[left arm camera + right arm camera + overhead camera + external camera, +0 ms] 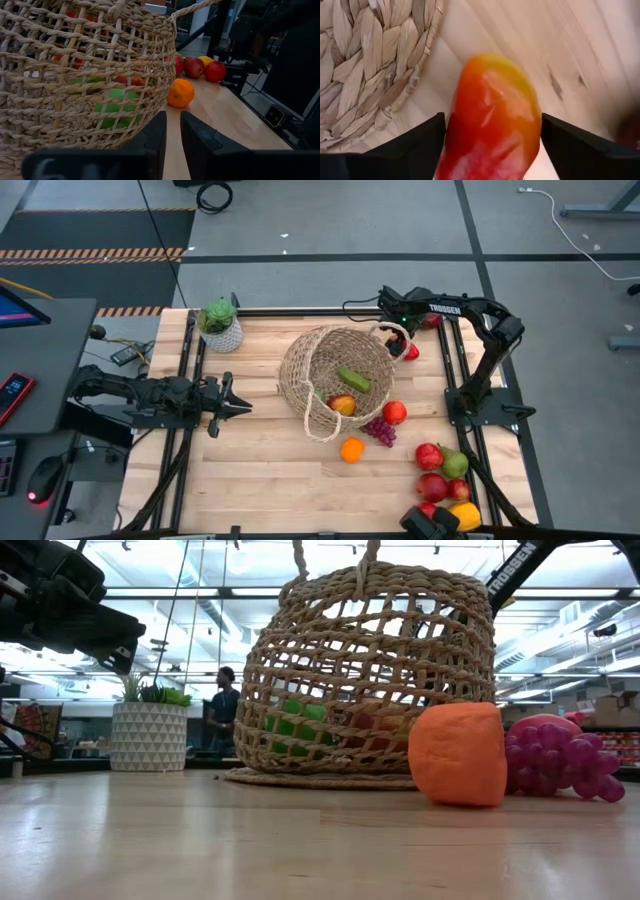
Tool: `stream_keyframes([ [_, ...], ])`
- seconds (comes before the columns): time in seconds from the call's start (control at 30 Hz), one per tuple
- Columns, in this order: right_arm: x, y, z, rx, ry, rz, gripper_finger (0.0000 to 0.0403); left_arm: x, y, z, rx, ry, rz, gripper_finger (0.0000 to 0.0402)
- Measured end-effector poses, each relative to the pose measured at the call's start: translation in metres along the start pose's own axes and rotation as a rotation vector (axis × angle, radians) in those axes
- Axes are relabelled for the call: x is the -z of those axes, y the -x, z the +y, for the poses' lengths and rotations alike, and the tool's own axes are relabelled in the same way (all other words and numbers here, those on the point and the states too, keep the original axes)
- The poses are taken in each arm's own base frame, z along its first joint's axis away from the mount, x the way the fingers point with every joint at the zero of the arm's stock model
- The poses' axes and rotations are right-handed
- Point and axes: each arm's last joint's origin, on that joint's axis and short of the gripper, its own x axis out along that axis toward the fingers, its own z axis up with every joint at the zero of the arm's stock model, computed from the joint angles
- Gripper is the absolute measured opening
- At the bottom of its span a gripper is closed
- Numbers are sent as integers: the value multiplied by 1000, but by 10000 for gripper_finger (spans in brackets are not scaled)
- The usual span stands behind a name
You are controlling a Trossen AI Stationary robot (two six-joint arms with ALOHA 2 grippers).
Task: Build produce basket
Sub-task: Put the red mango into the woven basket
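We see the right gripper [490,145] upper right of the basket [335,370], jaws apart around a red fruit [492,122]. The left gripper [238,406], mid-left, has its jaws together.

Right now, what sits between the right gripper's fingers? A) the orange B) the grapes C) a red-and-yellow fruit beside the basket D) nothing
C: the right wrist view shows the right gripper straddling a red-and-yellow fruit on the table next to the basket; the orange and grapes lie on the other side of the basket.
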Motion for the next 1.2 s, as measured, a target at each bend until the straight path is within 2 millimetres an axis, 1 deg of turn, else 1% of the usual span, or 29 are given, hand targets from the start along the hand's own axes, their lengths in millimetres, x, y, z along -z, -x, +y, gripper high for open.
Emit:
stream_keyframes([
  [0.13, 0, 0, 0, 0, 1, 0, 291, 0, 0, 0, 0, 0, 0, 57],
  [0.23, 0, 0, 0, 0, 1, -2, 283, 0, 0, 0, 0, 0, 0, 56],
  [0.5, 1, 0, 0, -3, 1, 12, 282, 0, 0, 0, 0, 0, 0, 63],
  [0.7, -2, 9, -3, -4, -8, 7, 282, 0, 0, 0, 0, 0, 0, 57],
  [0.8, -9, 19, -9, 2, -22, -28, 282, 0, 0, 0, 0, 0, 0, 56],
  [0.93, -16, 37, -16, 8, -38, -56, 282, 0, 0, 0, 0, 0, 0, 60],
  [1.2, -38, 86, -29, 50, -28, -228, 282, 0, 0, 0, 0, 0, 0, 59],
])
